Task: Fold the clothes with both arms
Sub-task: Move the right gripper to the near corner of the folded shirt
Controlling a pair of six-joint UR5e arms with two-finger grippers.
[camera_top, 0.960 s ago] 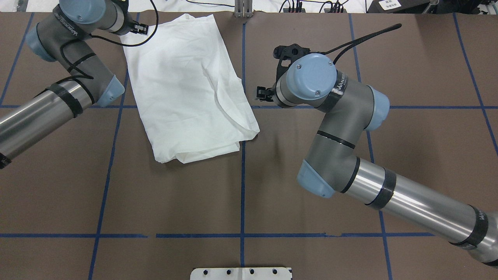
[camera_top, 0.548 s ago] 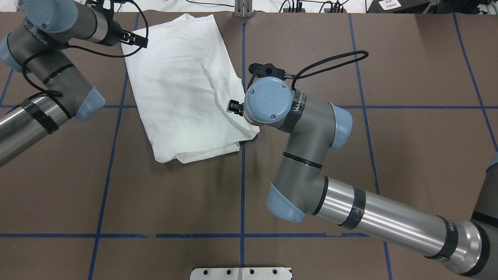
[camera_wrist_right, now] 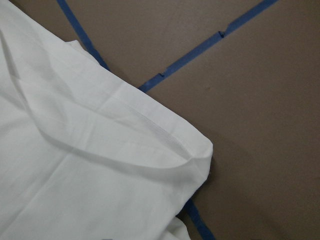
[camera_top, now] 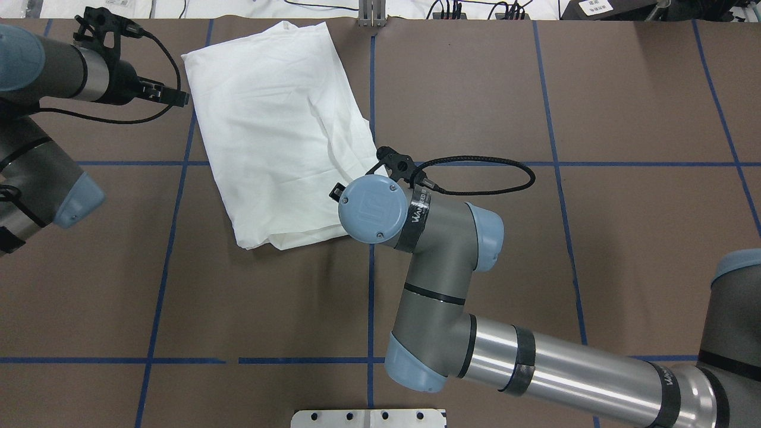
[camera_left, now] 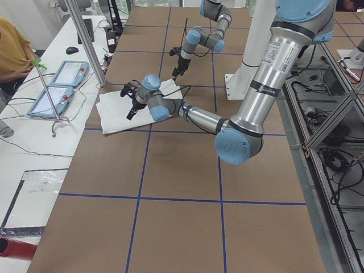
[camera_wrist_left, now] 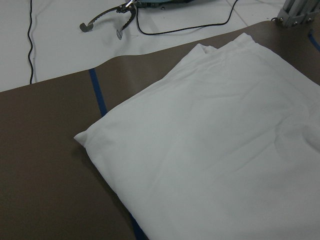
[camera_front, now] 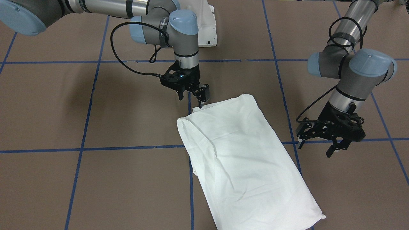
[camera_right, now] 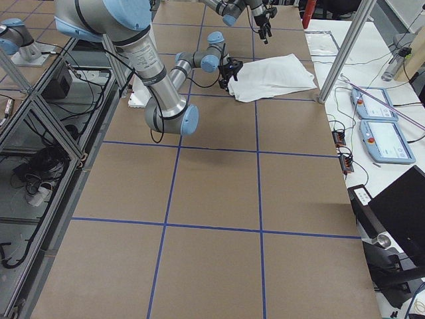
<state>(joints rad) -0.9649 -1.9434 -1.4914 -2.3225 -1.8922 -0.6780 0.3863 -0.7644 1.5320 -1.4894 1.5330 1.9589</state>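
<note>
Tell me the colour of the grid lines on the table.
Blue. The grid lines stand out against the brown table, best seen in the overhead view.

The folded white T-shirt (camera_left: pixel 115 109) lay on the bench (camera_left: pixel 182 185) at 10 o'clock from view centre. The near right arm reached over it. The far left arm stood at its 9 o'clock.

Shirt (camera_top: pixel 279 137) on table (camera_top: pixel 594 238) (far, left-of-centre)

Left arm (camera_front: pixel 351 76) and right arm (camera_top: pixel 440 261): silver-grey tubes, light-blue caps (camera_top: pixel 371 208), black cables (camera_top: pixel 475 159).
</note>
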